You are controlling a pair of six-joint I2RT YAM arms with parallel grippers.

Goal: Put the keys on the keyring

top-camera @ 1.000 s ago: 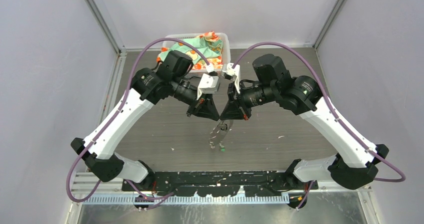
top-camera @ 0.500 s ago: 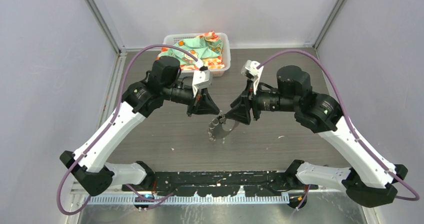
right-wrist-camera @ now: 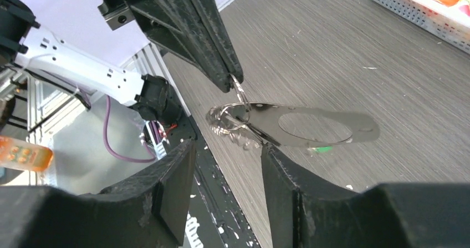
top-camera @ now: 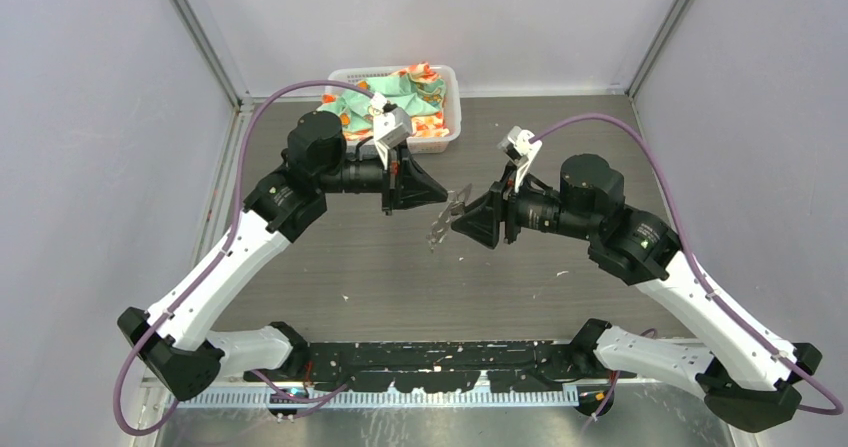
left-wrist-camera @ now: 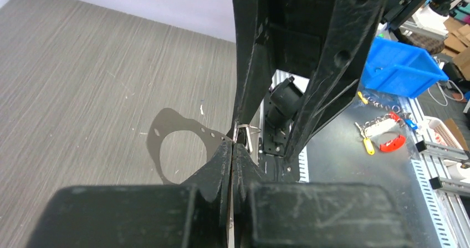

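Your claws have stayed close together at about the same height above the counter (top-camera: 380, 277), and your right claw (top-camera: 462, 225) has spread wide. Your left claw (right-wrist-camera: 233, 81), pressed together, pinches the keyring's small wire loop. The keyring hangs between both claws, its long axis running from that pinch down toward the counter.

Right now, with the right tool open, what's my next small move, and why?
Probably ease the right tool forward and close on the thin silver-grey metal keyring loop: it dangles from the shut left tool, and the right jaws stand open, holding nothing.
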